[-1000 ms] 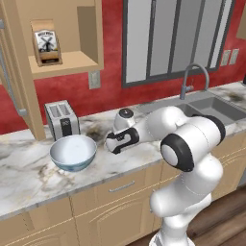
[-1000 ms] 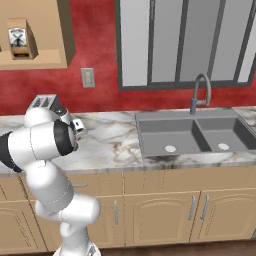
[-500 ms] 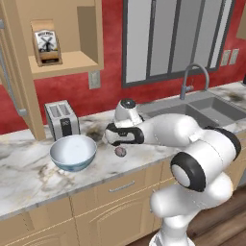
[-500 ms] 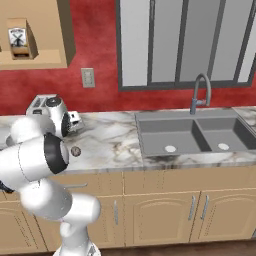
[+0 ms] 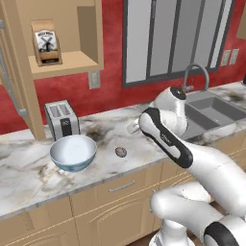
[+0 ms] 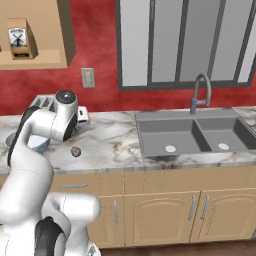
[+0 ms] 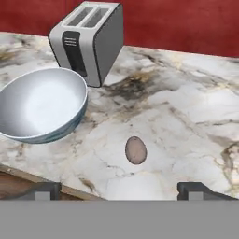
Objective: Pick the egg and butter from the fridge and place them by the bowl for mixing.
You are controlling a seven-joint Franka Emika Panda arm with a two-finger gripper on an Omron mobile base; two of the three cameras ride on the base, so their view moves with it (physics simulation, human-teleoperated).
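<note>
The speckled tan egg (image 5: 120, 152) (image 6: 76, 151) (image 7: 136, 150) lies on the marble counter, a short way right of the bowl (image 5: 72, 166) (image 7: 60, 130), not touching it. The bowl is white inside and bluish-grey outside, and it holds nothing. My gripper (image 7: 119, 190) is open, its fingertips (image 7: 46, 189) set wide apart, and it hangs above and on the near side of the egg, clear of it. From the left base view the hand (image 5: 131, 128) sits right of the egg, over the counter. The butter and the fridge interior are out of view.
A silver toaster (image 5: 61, 120) (image 7: 91, 42) stands behind the bowl against the red wall. A double sink (image 6: 192, 134) with a tall faucet (image 6: 200, 92) is to the right. A coffee bag (image 5: 47, 41) sits in the wooden wall shelf.
The gripper let go of the egg, which now rests on the counter beside the bowl. The arm has pulled back and up to the right, away from the egg.
</note>
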